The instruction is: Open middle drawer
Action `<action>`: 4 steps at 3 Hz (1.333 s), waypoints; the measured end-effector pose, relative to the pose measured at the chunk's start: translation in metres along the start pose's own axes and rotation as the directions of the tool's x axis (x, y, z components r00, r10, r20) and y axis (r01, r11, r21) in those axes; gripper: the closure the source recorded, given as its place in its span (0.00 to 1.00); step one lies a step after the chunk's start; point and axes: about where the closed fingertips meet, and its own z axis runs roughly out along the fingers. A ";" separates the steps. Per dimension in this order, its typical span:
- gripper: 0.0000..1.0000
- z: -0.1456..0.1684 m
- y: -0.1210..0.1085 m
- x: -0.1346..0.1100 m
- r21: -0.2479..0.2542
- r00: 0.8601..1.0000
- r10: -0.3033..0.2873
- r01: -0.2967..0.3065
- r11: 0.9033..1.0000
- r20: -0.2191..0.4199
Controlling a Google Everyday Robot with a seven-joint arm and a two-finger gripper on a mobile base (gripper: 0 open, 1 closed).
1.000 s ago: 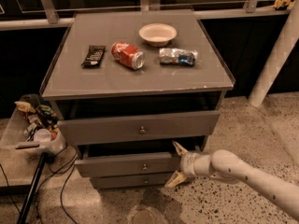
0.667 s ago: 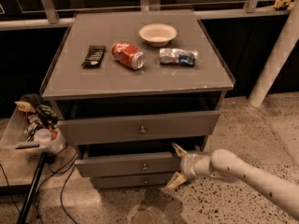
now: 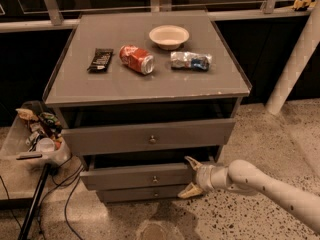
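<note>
Nothing much has moved since a second ago; the gripper point(image 3: 186, 177) and its white arm point(image 3: 270, 184) sit in the same spot, and the drawers are just as far out as before; far left, at 9 o'clock from the cabinet point(image 3: 150, 86), a see-through bin point(image 3: 30, 151) full of small things sits on a black stand point(image 3: 32, 204), with black wires point(image 3: 70, 194) on the floor; on the grey top lie a black snack pack point(image 3: 100, 59), then a red can point(image 3: 136, 59) on its side, a white bowl point(image 3: 169, 36) at 1 o'clock from the can, and a crumpled silver and blue bag point(image 3: 191, 60) at 3 o'clock from the can; the big top drawer point(image 3: 125, 138) sticks out a bit; the middle drawer point(image 3: 130, 176) is right under it, at 6 o'clock, out a little too, with a dark gap above it and a small round knob point(image 3: 155, 179); the thin bottom drawer point(image 3: 135, 194) is lowest; the gripper is at the right end of the middle drawer, at 3 o'clock from the knob; its two fingers are spread wide, one high and one low, with nothing clamped between them; I cannot tell if they touch the drawer; the arm runs off toward 4 o'clock; a white pole point(image 3: 295, 59) leans at 2 o'clock from the cabinet
</note>
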 end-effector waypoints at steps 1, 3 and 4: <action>0.42 0.000 0.000 0.000 0.000 1.000 0.000 0.000 1.000 0.000; 0.89 0.000 0.000 0.000 0.000 1.000 0.000 0.000 1.000 0.000; 1.00 0.000 0.000 0.000 0.000 1.000 0.000 0.000 1.000 0.000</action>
